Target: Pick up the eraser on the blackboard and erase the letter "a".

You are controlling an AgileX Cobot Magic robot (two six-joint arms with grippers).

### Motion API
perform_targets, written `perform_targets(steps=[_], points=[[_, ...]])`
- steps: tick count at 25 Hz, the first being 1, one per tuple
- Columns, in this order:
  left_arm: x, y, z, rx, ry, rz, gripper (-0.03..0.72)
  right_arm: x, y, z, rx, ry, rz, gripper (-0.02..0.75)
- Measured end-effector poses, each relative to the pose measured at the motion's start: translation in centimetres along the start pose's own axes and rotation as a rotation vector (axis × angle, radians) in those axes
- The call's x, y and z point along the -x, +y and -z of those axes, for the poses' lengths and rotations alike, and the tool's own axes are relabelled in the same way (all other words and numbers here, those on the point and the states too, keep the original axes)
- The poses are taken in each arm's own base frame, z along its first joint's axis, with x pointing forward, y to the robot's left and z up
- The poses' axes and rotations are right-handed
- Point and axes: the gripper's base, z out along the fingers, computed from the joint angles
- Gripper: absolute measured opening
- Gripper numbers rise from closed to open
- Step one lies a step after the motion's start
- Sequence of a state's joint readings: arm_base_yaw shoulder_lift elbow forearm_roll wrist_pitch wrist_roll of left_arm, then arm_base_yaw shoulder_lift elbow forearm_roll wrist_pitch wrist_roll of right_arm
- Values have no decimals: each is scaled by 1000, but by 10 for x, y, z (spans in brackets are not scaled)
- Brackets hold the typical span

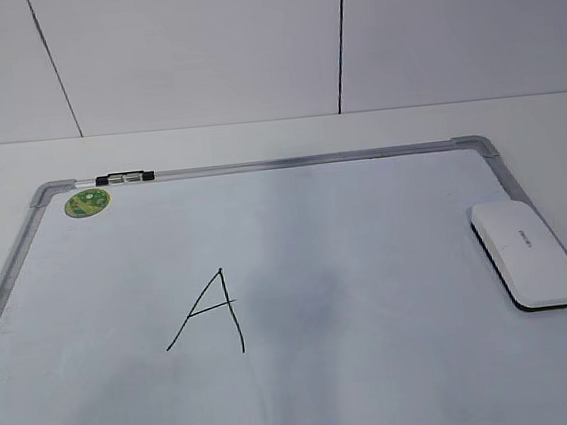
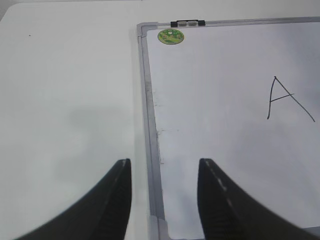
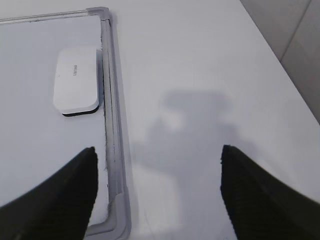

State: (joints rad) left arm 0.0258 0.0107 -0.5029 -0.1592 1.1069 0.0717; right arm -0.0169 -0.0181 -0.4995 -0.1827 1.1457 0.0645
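- Exterior view: the whiteboard [image 1: 299,271] lies flat on the table [image 1: 276,138]. A hand-drawn capital "A" [image 1: 208,315] stands left of centre. The eraser [image 1: 524,252] rests by the right frame, its grey lettering too small to read. A green sticker [image 1: 88,202] and a marker [image 1: 126,176] sit at the far-left corner.
- Left wrist view: my left pincer [image 2: 162,200] hangs spread over the board's left frame, holding nothing.
- Right wrist view: my right pincer [image 3: 157,192] is spread wide, empty, over the frame's near corner; the eraser lies ahead, touching the rail.
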Motion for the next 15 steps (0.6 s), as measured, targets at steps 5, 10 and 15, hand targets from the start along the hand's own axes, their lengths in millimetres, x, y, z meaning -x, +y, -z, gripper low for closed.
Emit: perform_targets(steps=[5, 10, 15], points=[[0, 0, 0, 1, 0, 1, 299, 0, 0, 0, 10, -1, 7, 586], [0, 0, 0, 1, 0, 1, 286, 0, 0, 0, 10, -1, 7, 586], [0, 0, 0, 1, 0, 1, 286, 0, 0, 0, 10, -1, 7, 586]])
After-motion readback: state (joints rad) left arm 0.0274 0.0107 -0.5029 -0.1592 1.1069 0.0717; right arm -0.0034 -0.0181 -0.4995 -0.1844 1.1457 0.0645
